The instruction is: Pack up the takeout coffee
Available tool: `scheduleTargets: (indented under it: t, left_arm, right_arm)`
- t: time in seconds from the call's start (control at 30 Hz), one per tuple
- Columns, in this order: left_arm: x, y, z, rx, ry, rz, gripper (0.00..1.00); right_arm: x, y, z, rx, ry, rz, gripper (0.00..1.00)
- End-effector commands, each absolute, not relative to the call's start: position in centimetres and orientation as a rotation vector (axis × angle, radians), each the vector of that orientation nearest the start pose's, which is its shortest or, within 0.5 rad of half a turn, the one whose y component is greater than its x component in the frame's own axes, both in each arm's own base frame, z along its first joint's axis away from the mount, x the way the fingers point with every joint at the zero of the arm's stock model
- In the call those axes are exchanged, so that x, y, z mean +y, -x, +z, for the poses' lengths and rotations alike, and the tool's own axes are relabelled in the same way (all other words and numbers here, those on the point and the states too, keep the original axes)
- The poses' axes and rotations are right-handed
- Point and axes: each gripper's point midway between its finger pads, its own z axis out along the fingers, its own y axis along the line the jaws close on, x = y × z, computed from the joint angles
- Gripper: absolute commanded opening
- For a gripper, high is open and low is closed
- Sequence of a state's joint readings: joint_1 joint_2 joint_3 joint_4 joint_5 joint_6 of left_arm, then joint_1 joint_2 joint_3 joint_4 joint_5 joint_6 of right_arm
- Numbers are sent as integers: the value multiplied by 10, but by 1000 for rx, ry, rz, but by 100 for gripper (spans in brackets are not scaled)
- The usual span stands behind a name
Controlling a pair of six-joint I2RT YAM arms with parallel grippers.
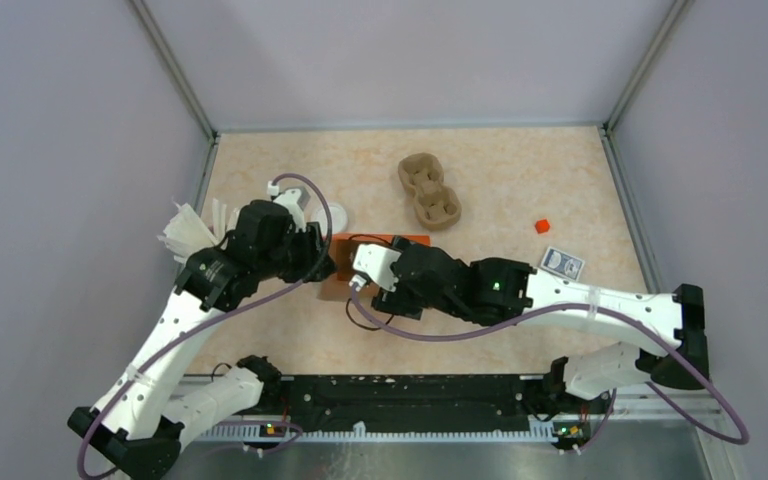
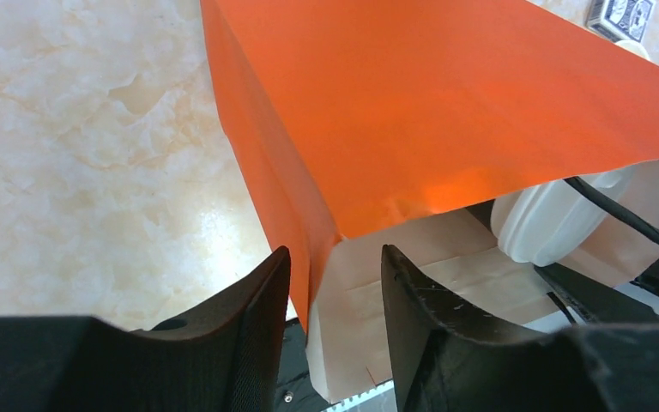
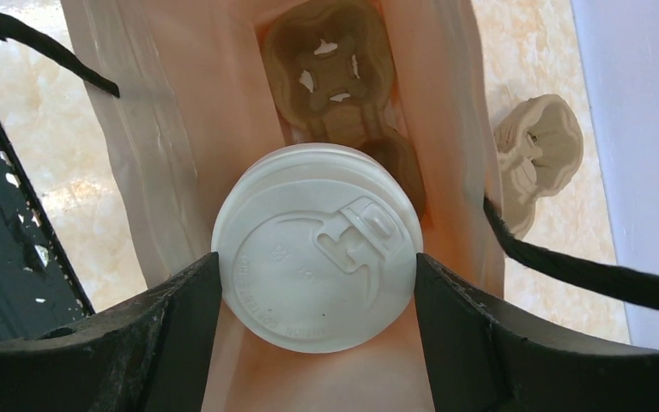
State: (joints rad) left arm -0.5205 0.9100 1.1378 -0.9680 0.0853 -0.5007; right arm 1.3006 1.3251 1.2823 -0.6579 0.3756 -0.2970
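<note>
The coffee (image 3: 316, 257) sits in the mouth of the bag (image 3: 180, 129), top up, over a tray (image 3: 330, 69) on the bag's floor. My right gripper (image 3: 317, 276) is clamped on the rim of the lid (image 3: 292, 300), one finger on each side. The lid's embossing shows a sip-tab outline and small raised marks, too fine to read. My left gripper (image 2: 335, 262) straddles the bag's top edge, fingers apart and not pinching the orange wall. A second tray (image 1: 428, 188) lies on the table (image 1: 260, 170) beyond the bag.
</note>
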Motion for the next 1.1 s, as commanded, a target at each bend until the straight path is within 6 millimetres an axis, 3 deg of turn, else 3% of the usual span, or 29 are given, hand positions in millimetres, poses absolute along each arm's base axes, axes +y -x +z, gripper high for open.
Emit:
scheduleTargets:
  t: [0.0, 0.07, 0.27, 0.33, 0.47, 0.7, 0.77, 0.83, 1.07]
  left_arm:
    - [-148, -202, 249, 2321, -73, -577, 49]
    - [-148, -203, 258, 2281, -94, -588, 48]
    - [-176, -203, 277, 2167, -305, -740, 15]
    - [-188, -203, 279, 2136, -380, -802, 11]
    - [-206, -202, 277, 2089, -465, -905, 10]
    - [-209, -216, 268, 2073, -526, -852, 18]
    - [-207, -219, 269, 2091, -493, -840, 30]
    - [-202, -217, 271, 2116, -448, -826, 48]
    - [-188, -182, 255, 2215, -358, -877, 59]
  right_arm:
    - [319, -166, 258, 1666, 1350, 163, 62]
    - [317, -166, 256, 1677, 1343, 159, 62]
    - [307, -165, 266, 1660, 1332, 161, 62]
    - [304, -164, 273, 1628, 1345, 166, 62]
    - [298, -163, 268, 1575, 1430, 119, 62]
    - [297, -168, 248, 1509, 1590, 4, 64]
    - [302, -168, 240, 1493, 1634, -13, 64]
    - [304, -168, 235, 1492, 1671, -22, 63]
    - [306, -165, 228, 1504, 1691, -5, 63]
